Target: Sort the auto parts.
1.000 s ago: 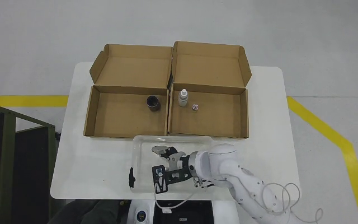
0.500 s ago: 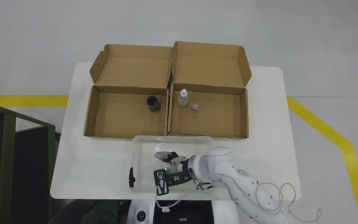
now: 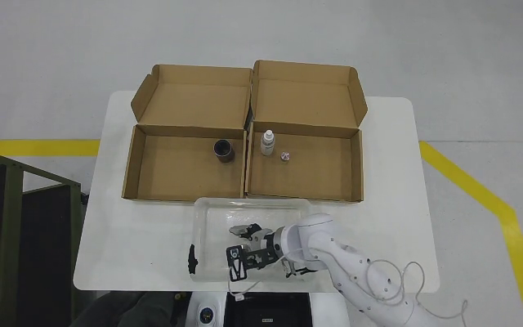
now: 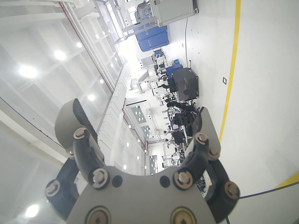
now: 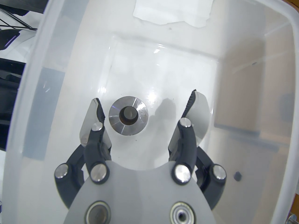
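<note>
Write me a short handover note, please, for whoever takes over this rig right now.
Right tool: open, down in the bin, with a metal ring between its fingers, not gripped.
Left tool: open, holding nothing.
Done: a dark cylinder lies in one box; a bottle and a small part are in the other box.
Left: probably shut on the ring, lift it and box it.

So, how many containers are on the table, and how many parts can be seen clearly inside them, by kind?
Cardboard boxes: 2, the left box and the right box
Clear plastic bin: 1
Dark cylinder: 1
White bottle: 1
Small round part: 1
Metal ring: 1
Total: 7
</note>
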You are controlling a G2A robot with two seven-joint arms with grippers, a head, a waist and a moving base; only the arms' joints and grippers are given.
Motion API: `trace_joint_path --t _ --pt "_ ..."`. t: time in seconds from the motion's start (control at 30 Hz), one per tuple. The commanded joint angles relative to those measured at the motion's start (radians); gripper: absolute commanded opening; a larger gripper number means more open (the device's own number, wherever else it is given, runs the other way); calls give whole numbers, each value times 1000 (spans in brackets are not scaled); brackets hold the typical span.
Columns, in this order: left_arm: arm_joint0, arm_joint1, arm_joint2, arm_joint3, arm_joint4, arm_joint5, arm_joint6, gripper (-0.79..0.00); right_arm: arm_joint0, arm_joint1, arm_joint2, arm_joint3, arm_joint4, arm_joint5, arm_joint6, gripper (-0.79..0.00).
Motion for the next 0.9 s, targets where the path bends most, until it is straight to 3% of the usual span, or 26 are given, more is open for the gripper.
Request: trace_joint_path --t 0.0,0.2,0.4,0.57,0.87 --pt "0 0 0 0 0 0 0 0 4 0 -4 5 2 3 0 -234" --pt "0 0 0 0 0 0 0 0 12 -1 -17 24 13 9 -5 -403" --pt "0 0 0 0 0 0 0 0 26 -3 -30 42 25 15 -15 -471" --pt "0 0 0 0 0 0 0 0 40 -5 -41 53 30 17 -21 -785" --pt "0 0 0 0 0 0 0 0 52 -3 -37 37 56 19 -41 -785"
